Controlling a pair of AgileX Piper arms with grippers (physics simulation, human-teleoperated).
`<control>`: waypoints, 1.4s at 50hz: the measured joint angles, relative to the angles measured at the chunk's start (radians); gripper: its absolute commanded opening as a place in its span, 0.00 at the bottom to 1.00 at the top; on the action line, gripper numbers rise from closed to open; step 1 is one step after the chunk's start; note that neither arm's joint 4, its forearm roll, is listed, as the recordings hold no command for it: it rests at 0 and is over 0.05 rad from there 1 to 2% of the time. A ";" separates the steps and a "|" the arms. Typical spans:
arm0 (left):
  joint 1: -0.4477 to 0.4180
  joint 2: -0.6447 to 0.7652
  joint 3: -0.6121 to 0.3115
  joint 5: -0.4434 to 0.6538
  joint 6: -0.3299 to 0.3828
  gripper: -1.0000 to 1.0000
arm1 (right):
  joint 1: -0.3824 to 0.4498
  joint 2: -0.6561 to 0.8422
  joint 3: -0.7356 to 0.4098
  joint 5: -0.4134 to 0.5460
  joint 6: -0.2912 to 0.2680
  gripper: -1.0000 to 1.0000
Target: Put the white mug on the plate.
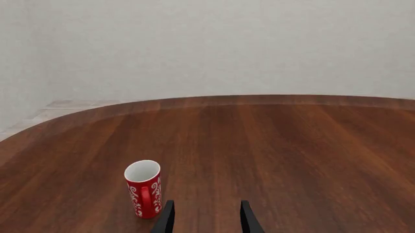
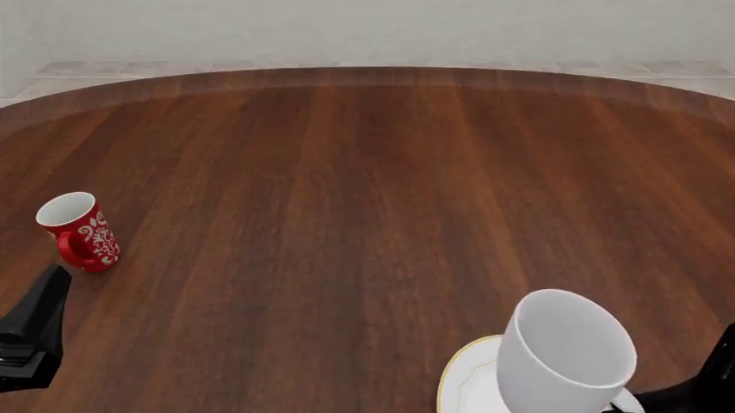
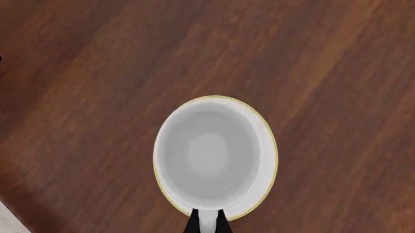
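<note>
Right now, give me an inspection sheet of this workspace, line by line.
Surface: round dark wooden table, nothing spilled on it that I can see.
Job's things: white mug upright over the plate; whether it rests on it or hangs just above cannot be told.
Clutter: red mug with white swirls, upright at the table's left, apart from the plate.
Grippers: right claw shut on the white mug's handle; left claw open, holding nothing, near the red mug.
Cables: nothing seen.
Surroundings: plain pale wall and light floor beyond the table's far edge.
</note>
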 measured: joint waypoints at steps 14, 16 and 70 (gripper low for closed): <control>0.000 0.000 0.000 0.000 0.000 1.00 | 0.012 0.008 0.057 -0.048 0.025 0.00; 0.000 0.000 0.000 0.000 0.000 1.00 | 0.013 0.010 0.066 -0.056 0.029 0.00; 0.000 0.000 0.000 0.000 0.000 1.00 | -0.002 0.046 0.193 -0.177 0.049 0.00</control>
